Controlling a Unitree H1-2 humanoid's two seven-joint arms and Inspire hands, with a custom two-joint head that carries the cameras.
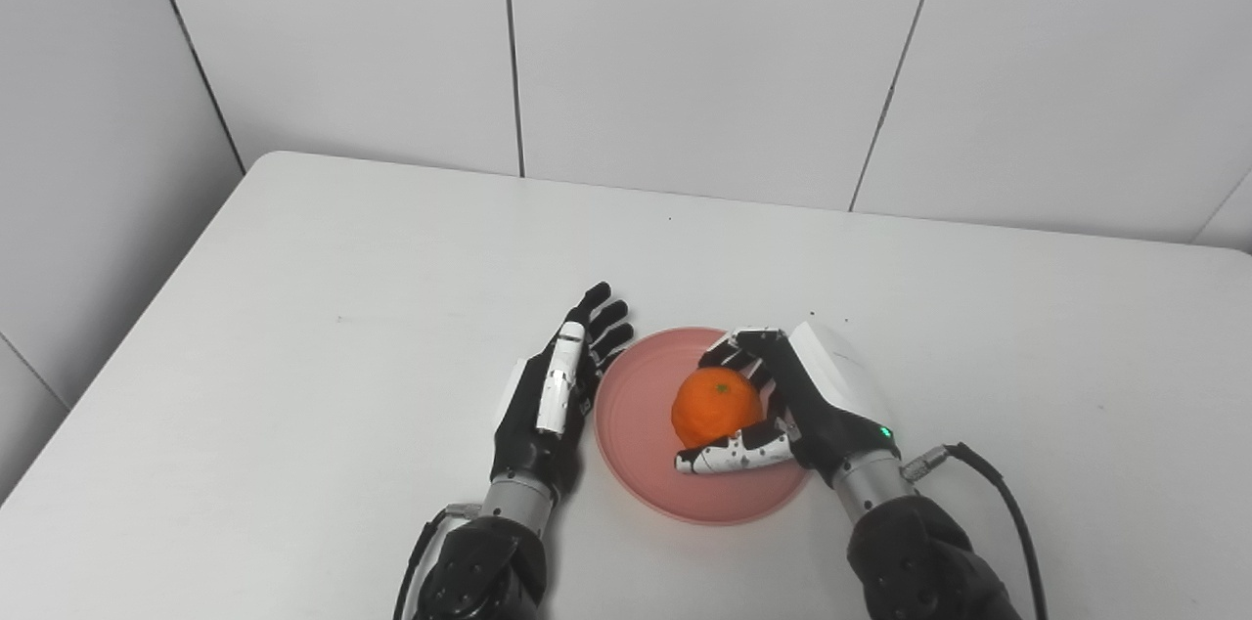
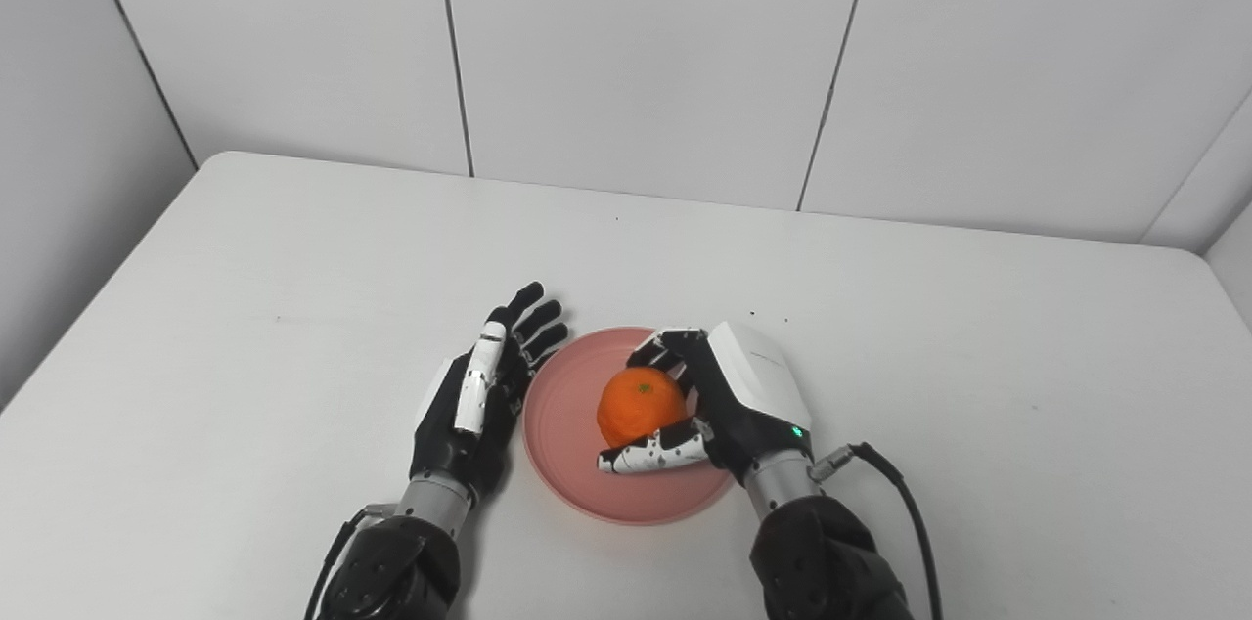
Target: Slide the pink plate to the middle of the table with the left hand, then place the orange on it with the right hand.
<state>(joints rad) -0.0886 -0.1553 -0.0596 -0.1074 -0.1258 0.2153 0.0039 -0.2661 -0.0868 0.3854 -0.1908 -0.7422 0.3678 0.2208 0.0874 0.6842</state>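
The pink plate [image 1: 634, 429] lies on the white table near the front, about midway across. The orange [image 1: 717, 405] is over the plate's middle, with my right hand [image 1: 817, 400] shut on it: fingers curl over its far side and the thumb runs under its near side. Whether the fruit rests on the plate or hangs just above it I cannot tell. My left hand [image 1: 554, 393] stands open on its edge right beside the plate's left rim, fingers straight and pointing away from me, holding nothing. In the right eye view the orange [image 2: 641, 405] and plate [image 2: 559, 434] look the same.
The white table [image 1: 293, 307] runs back to a tiled wall, its left edge slanting toward the front left. A black cable [image 1: 1007, 503] loops off my right wrist above the table at the front right.
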